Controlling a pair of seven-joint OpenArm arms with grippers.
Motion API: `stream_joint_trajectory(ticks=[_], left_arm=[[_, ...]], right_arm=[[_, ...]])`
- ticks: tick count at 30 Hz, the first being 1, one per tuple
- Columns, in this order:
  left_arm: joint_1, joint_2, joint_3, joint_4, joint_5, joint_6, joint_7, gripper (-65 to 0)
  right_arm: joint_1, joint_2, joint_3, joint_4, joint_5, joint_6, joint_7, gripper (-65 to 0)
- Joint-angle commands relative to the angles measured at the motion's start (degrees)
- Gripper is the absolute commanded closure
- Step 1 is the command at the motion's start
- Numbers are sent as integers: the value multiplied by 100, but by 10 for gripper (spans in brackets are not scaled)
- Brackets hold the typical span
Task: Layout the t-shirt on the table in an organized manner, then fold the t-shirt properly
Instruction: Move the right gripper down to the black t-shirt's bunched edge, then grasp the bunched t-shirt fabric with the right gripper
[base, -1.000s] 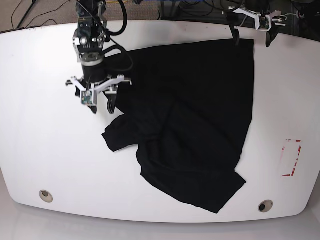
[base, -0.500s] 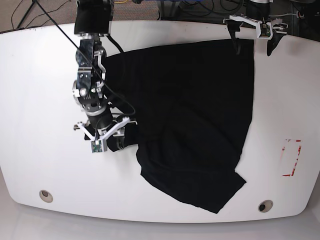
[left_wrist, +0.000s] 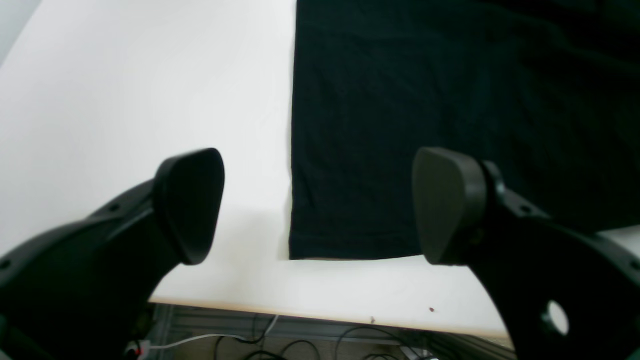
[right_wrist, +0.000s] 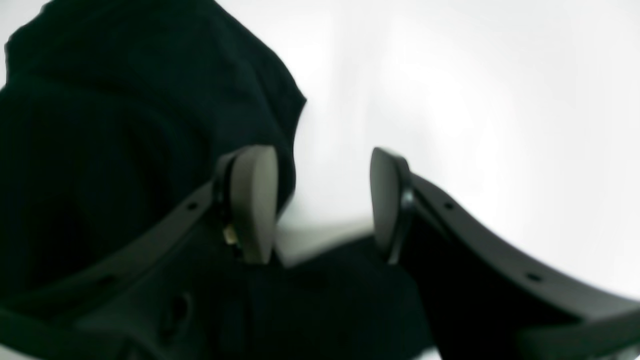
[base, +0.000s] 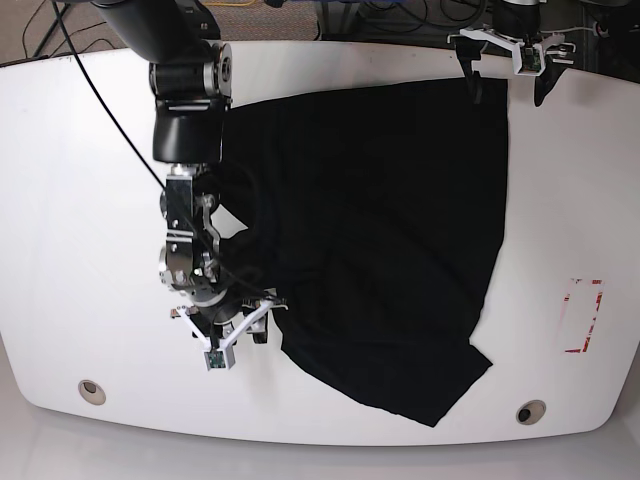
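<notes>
The black t-shirt (base: 400, 220) lies spread but rumpled on the white table (base: 80, 200), its lower part bunched toward the front. My right gripper (base: 228, 332) is open at the shirt's front left edge. In the right wrist view (right_wrist: 320, 210) its jaws straddle bare table, with black cloth (right_wrist: 100, 130) to the left and below. My left gripper (base: 506, 82) is open above the shirt's far right corner. In the left wrist view (left_wrist: 318, 205) its jaws span the straight cloth edge and corner (left_wrist: 400, 125). No printed graphic shows.
Two metal grommets (base: 91, 390) (base: 530, 411) sit near the table's front edge. A red-and-white rectangle mark (base: 583, 315) is at the right. The table's far edge (left_wrist: 325, 305) runs just behind the left gripper, with cables below.
My right arm has swept from the shirt's far left toward the front, and the sleeve that stuck out to the left is now mostly hidden behind it in the base view. The left gripper has barely shifted.
</notes>
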Motion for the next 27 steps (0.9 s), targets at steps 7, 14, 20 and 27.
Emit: stream_joint_trajectory(ticks=[7,14,20,27], left_arm=[[79,-26,-12,100,-18,15,-170,-560],[79,-35,-12,100,-18,15,-170,-560],[70,-35,-12,100,-18,15,-170,-560],[70,-35,-12,100,-18,15,-170,-560]], right_arm=[[1137,39,10,-1824,51,-51,1089,-298],[1577,57,10,-3125,51,-51,1775,-298],[1621,21,10,-3662,51,-51,1977,-298],[1357,-269,1,-3591,42,-25,1950,-298]])
